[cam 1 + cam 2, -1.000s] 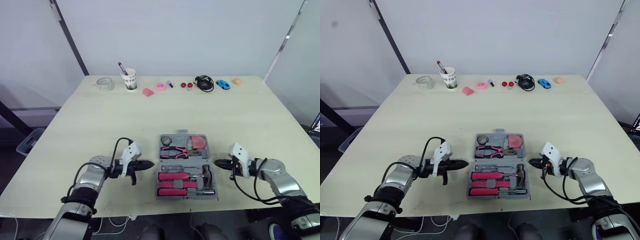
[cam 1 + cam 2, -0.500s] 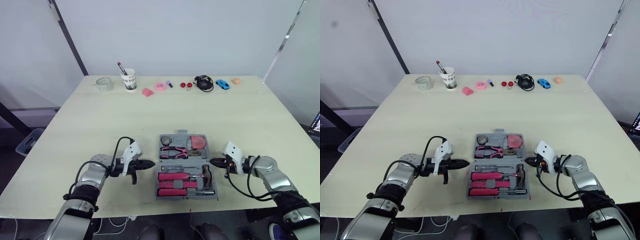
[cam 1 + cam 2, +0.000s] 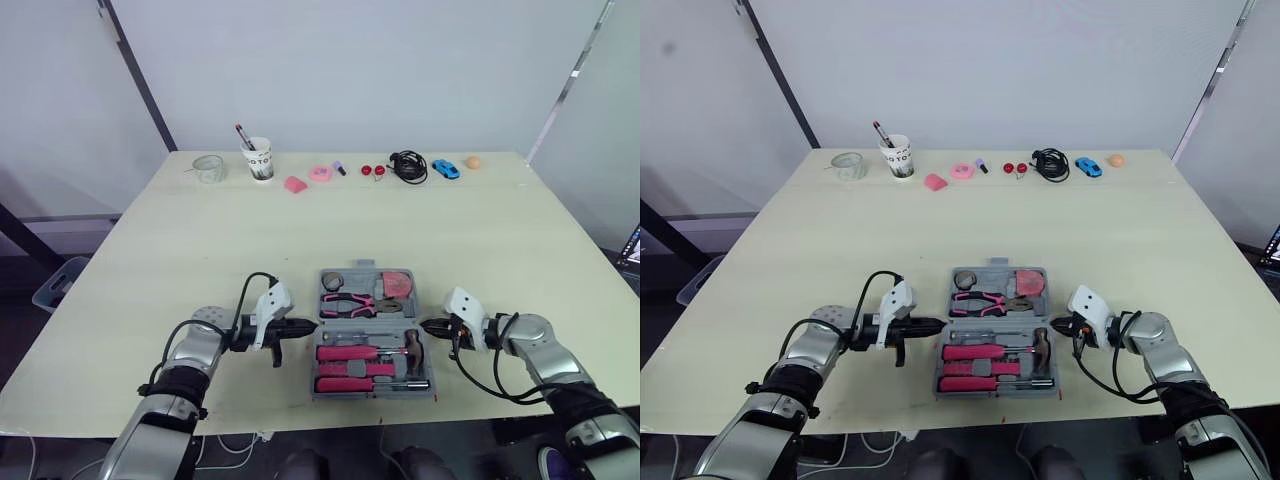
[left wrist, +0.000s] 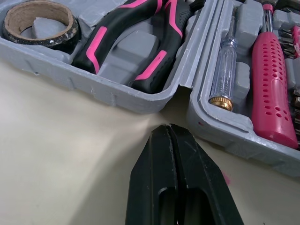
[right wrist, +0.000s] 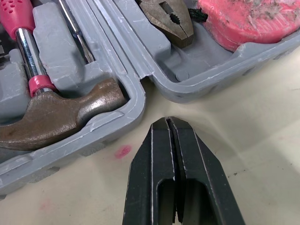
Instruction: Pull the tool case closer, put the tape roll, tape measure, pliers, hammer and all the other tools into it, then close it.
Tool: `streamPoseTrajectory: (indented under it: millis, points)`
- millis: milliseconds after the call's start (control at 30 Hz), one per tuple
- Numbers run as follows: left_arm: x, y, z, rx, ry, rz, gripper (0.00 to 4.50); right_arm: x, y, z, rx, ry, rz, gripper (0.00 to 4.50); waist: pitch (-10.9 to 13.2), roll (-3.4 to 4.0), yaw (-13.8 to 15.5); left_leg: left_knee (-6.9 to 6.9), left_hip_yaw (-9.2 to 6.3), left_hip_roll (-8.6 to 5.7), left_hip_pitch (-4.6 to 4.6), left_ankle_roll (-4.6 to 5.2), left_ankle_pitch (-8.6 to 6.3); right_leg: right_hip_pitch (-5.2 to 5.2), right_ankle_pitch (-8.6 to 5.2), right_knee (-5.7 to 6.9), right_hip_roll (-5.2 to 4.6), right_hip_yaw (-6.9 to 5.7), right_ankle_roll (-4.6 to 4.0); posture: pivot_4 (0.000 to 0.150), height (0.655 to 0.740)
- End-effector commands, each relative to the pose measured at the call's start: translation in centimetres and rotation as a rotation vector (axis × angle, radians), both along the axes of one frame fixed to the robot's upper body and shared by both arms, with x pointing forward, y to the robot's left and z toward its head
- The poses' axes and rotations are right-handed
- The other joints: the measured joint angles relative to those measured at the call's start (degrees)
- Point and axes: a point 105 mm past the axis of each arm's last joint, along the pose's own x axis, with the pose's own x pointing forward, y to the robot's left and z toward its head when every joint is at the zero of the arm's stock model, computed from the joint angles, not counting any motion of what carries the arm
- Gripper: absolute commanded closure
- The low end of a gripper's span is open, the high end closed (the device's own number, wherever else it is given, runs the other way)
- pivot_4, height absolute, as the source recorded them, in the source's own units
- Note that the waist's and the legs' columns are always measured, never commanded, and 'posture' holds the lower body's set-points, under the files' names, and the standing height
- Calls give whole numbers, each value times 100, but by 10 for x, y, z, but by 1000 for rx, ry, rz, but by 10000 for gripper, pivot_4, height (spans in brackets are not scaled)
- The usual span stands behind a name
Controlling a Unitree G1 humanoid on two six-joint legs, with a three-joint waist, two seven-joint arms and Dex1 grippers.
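An open grey tool case (image 3: pixel 372 390) lies flat near the table's front edge. Its far half holds the tape roll (image 3: pixel 332 280), pink-and-black pliers (image 3: pixel 348 303) and the pink tape measure (image 3: pixel 397 284). Its near half holds the hammer (image 3: pixel 412 349) and pink-handled screwdrivers (image 3: pixel 345 353). My left gripper (image 3: pixel 306 327) is shut, its tip just short of the case's left side at the hinge. My right gripper (image 3: pixel 428 327) is shut, its tip close to the case's right side at the hinge. In the left wrist view the fingers (image 4: pixel 174 154) point at the hinge gap.
Along the table's far edge stand a glass (image 3: pixel 208 168), a paper cup with pens (image 3: pixel 260 158), pink items (image 3: pixel 307 177), a black cable (image 3: pixel 409 165), a blue toy car (image 3: pixel 446 168) and an orange ball (image 3: pixel 473 161). The table's front edge lies just in front of the case.
My left gripper has slid right towards the case's left side. My right gripper moved left towards the case's right side, then held still.
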Motion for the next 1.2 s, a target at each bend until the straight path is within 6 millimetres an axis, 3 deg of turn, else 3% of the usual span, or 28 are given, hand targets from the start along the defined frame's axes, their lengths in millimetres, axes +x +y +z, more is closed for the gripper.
streamPoseTrajectory:
  millis: [33, 567, 1200]
  points:
    - [-5, -8, -13, 24, 43, -17, 45000, 0, 5, 4, 13, -25, 18, 44880, 0, 0, 4, 0, 0, 0, 0, 0, 0, 0, 0, 0, 0, 0, 0, 1500, 7400]
    - [-4, -24, -14, 8, 51, -42, 45000, -3, 12, 1, 12, -17, 48, 44880, -4, 6, 25, 0, -1, -2, 2, 0, 0, 2, 0, 0, -1, 0, 0, 1500, 7400]
    - [-31, -25, -19, 18, 120, -116, 45000, -20, 15, -6, 11, 62, 114, 44880, -13, 13, -24, -4, -7, -1, 3, 0, -1, 2, -1, -1, -1, 1, 0, 1500, 7400]
